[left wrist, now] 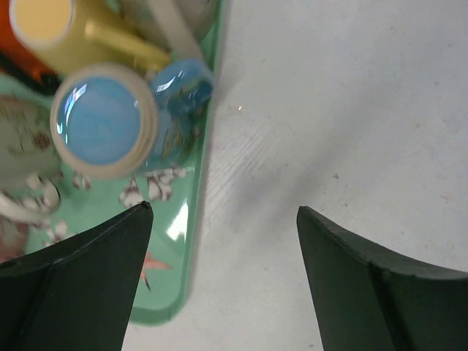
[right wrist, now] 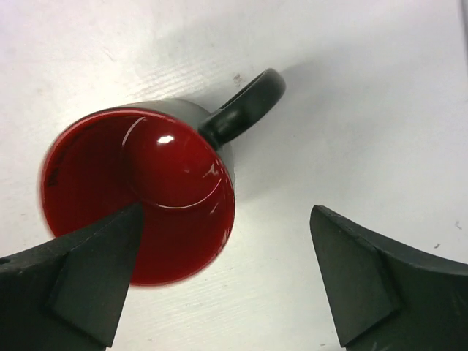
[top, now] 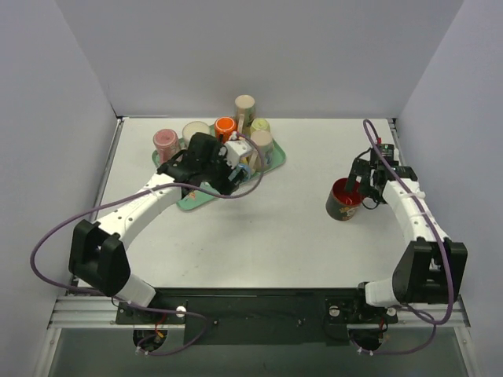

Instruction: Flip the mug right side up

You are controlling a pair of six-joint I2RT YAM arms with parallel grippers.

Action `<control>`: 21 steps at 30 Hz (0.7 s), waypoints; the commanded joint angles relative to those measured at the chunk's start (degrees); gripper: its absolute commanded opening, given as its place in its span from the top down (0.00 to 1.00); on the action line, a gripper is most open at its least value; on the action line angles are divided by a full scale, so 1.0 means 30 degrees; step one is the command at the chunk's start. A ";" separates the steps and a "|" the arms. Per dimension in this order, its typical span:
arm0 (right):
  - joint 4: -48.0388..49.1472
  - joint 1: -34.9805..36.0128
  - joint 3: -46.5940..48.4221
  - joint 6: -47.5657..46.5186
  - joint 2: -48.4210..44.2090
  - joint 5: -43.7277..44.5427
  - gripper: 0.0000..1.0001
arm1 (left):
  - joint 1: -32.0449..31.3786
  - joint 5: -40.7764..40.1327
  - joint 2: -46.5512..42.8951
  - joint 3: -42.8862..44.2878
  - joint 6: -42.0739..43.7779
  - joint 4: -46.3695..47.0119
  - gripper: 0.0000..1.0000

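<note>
Standing right side up on the right half of the bench (top: 275,232), the mug (right wrist: 146,197) shows its glossy red inside to both the top camera and the right wrist camera. Its outside is dark, and its dark handle points away from the right arm's base, toward the far edge of the bench. It stands alone, well apart from the tray (left wrist: 167,289).

The right pincer (right wrist: 227,210) hangs over the mug with its jaws spread wide and nothing held between them. In the wrist view one finger lies across the near part of the red mouth, while the other is off to the side over bare bench, clear of the mug wall. Whether that first finger touches the rim or only hovers above it is hard to tell from this angle.

The left pincer (left wrist: 224,209) is also wide open and holds nothing. It hovers above the right edge of the green, flower-printed tray, with one finger over the tray and the other over the bench. Just beyond its fingers, on the tray, stands an upside-down cup with a blue bottom (left wrist: 102,121) and a pale foot, and next to it a yellow cup (left wrist: 42,22) with a handle.

From above, the tray sits at the far left of the bench, crowded with upside-down cups, among them an orange cup (top: 225,126) and a pink cup (top: 166,142). The left arm reaches across the tray's near side.
</note>
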 commanded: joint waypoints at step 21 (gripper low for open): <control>-0.1410 0.3639 -0.2290 -0.0072 -0.7592 0.1973 0.09 | -0.1254 -0.1360 1.3440 1.6220 1.5898 -0.8737 0.27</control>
